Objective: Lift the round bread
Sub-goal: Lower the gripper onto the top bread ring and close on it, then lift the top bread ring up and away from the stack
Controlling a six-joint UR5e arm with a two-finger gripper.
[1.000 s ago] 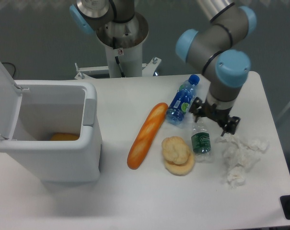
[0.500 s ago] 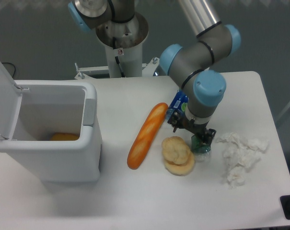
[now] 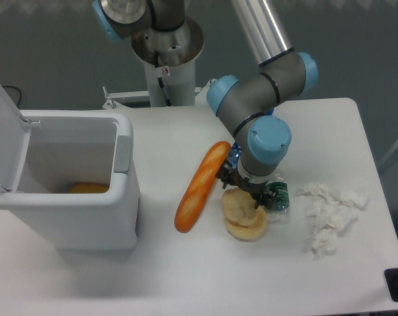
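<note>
The round bread point(image 3: 237, 207) is a pale beige bumpy bun lying on the white table, resting partly on a flatter golden bread point(image 3: 248, 230). My gripper point(image 3: 242, 189) hangs right above the bun's far edge, fingers pointing down. The wrist hides the fingertips, so I cannot tell whether the jaws are open or shut. Nothing appears lifted.
A long orange baguette point(image 3: 200, 187) lies just left of the bun. A green-labelled bottle point(image 3: 278, 196) and a blue bottle point(image 3: 234, 157) sit by the gripper. Crumpled tissues point(image 3: 330, 214) lie to the right. A white open bin point(image 3: 60, 178) stands at left with an orange item point(image 3: 88, 188) inside.
The arm has swung left from above the green bottle to above the round bread. The breads, bottles and tissues have not moved.
</note>
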